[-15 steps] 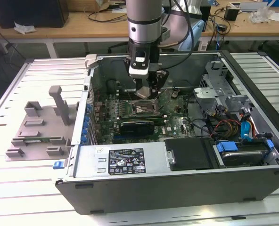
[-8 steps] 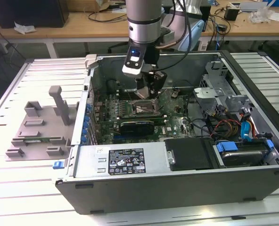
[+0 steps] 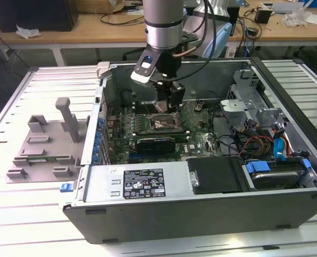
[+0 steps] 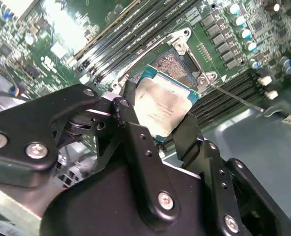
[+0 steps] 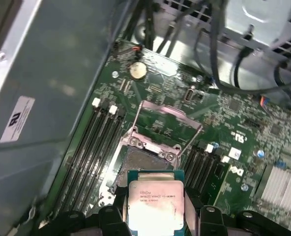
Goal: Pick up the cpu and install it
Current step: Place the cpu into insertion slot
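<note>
The cpu [image 5: 155, 199], a small square chip with a silver-grey top and a green rim, is held flat between my black fingers [image 5: 113, 216]. In the second wrist view the cpu [image 4: 162, 105] hangs just above the motherboard beside the open socket [image 4: 177, 66]. My gripper [image 4: 158, 120] is shut on it, one finger on each of two opposite edges. The socket [image 5: 145, 162] lies bare, and its metal load plate [image 5: 162, 123] is swung up. In the exterior view my gripper [image 3: 166, 110] is lowered inside the computer case [image 3: 201, 214], right over the socket [image 3: 161, 124].
Memory slots [image 5: 99, 142] run along both sides of the socket. A grey plastic tray [image 3: 46, 142] with upright blocks sits outside the case at the exterior view's left. The power supply [image 3: 142, 182], a drive [image 3: 273, 174] and loose cables [image 3: 255, 142] fill the case's near and right parts.
</note>
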Available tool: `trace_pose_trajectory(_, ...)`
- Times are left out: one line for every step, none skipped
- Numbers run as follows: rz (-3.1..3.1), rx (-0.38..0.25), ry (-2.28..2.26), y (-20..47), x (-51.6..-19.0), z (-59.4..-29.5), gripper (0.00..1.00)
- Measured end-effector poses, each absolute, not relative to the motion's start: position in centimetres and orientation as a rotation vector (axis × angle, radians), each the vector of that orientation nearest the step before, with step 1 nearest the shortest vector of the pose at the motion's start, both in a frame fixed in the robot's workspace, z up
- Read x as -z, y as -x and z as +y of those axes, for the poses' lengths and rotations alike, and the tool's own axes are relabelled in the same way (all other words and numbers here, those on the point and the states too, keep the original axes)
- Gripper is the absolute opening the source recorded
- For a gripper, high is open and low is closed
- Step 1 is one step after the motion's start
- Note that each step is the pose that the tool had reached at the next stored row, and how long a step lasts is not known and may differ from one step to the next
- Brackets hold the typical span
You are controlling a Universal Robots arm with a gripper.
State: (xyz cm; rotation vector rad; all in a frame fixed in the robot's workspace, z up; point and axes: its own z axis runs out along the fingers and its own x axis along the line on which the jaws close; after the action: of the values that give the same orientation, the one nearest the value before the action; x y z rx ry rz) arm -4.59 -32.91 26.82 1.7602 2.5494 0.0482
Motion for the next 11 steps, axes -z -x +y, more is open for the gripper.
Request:
trace_pose_trajectory(2.534,-0.048,-1.781,4.59,-26.82,-32.91,0.55)
trace_pose_trajectory(2.508,-0.047,-1.817,4.59,-26.81,-32.91,0.55)
trace_pose_trajectory(2.496,-0.046,-1.834,4.59,-26.81,-32.90,0.55)
trace_pose_trajectory(2.476,-0.045,-1.861,4.59,-26.80,-32.91,0.55)
trace_pose_trajectory(2.459,-0.045,-1.882,4.59,-26.80,-32.91,0.55)
trace_pose_trajectory(2.442,-0.044,-1.903,4.59,-26.80,-32.91,0.55)
trace_pose_trajectory(2.407,-0.043,-1.947,4.59,-26.79,-32.91,0.55)
trace_pose_trajectory(2.381,-0.042,-1.978,4.59,-26.78,-32.91,0.55)
trace_pose_trajectory(2.344,-0.041,-2.021,4.59,-26.78,-32.91,0.55)
trace_pose_trajectory(2.309,-0.039,-2.060,4.59,-26.77,-32.91,0.55)
trace_pose_trajectory(2.281,-0.039,-2.091,4.59,-26.76,-32.90,0.55)
